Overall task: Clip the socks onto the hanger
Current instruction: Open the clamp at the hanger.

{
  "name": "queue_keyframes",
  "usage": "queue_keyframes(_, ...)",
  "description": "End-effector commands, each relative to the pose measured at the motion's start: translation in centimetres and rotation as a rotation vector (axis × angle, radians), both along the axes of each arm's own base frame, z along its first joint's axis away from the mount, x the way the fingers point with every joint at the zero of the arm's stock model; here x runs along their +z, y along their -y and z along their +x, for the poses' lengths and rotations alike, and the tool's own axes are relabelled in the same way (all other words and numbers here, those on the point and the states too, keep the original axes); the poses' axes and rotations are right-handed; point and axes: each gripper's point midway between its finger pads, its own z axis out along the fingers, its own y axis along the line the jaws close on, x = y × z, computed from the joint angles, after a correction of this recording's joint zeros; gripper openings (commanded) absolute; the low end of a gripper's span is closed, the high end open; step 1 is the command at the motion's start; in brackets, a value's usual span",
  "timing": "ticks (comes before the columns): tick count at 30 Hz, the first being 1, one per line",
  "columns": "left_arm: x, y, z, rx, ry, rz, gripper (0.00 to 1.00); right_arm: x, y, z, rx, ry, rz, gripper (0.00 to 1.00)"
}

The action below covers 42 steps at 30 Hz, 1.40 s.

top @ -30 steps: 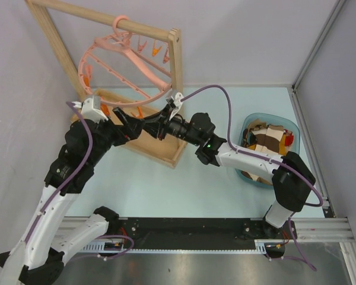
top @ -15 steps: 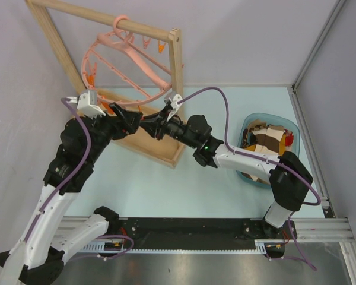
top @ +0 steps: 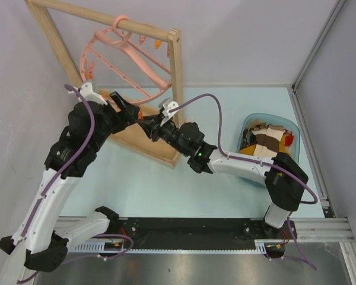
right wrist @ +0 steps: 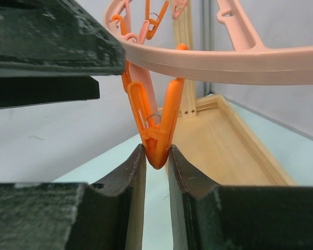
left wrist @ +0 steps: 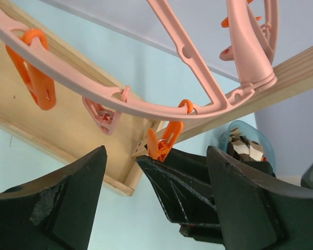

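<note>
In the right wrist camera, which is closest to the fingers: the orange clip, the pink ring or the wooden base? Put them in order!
1. The orange plastic clip: pinched between the fingers of the right gripper, centre.
2. The round pink plastic hanger ring: just above, holding the clip.
3. The pale wooden rack base: behind, lower right.

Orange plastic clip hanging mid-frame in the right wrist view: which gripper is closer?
Right. The right gripper is shut on the orange plastic clip at its tip; the left gripper stands open beside it, not touching.
</note>
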Motion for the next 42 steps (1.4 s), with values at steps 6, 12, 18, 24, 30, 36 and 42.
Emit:
queue_keyframes(6,0.0,0.7,1.1,0.008,-0.038,0.119,0.77,1.4,0.1,1.0,-0.147,0.071,0.020,0.00)
queue_keyframes(12,0.1,0.7,1.8,0.042,-0.033,0.141,0.69,1.0,0.0,1.2,-0.166,0.085,0.002,0.00)
queue_keyframes(18,-0.5,0.6,2.3,0.061,-0.050,0.158,0.65,0.8,-0.4,1.0,-0.173,0.096,-0.002,0.00)
queue_keyframes(24,-0.3,1.3,2.9,0.059,-0.043,0.139,0.60,0.5,-0.5,1.0,-0.187,0.106,-0.011,0.00)
queue_keyframes(30,-0.2,2.2,3.0,0.036,-0.040,0.121,0.60,0.1,-0.7,0.9,-0.192,0.113,-0.027,0.00)
queue_keyframes(36,-0.3,1.5,3.3,0.074,-0.043,0.142,0.58,-0.1,-0.9,0.8,-0.189,0.117,-0.032,0.00)
queue_keyframes(42,-0.4,1.5,3.9,0.095,-0.040,0.146,0.50,-0.5,-0.9,0.9,-0.193,0.114,-0.044,0.00)
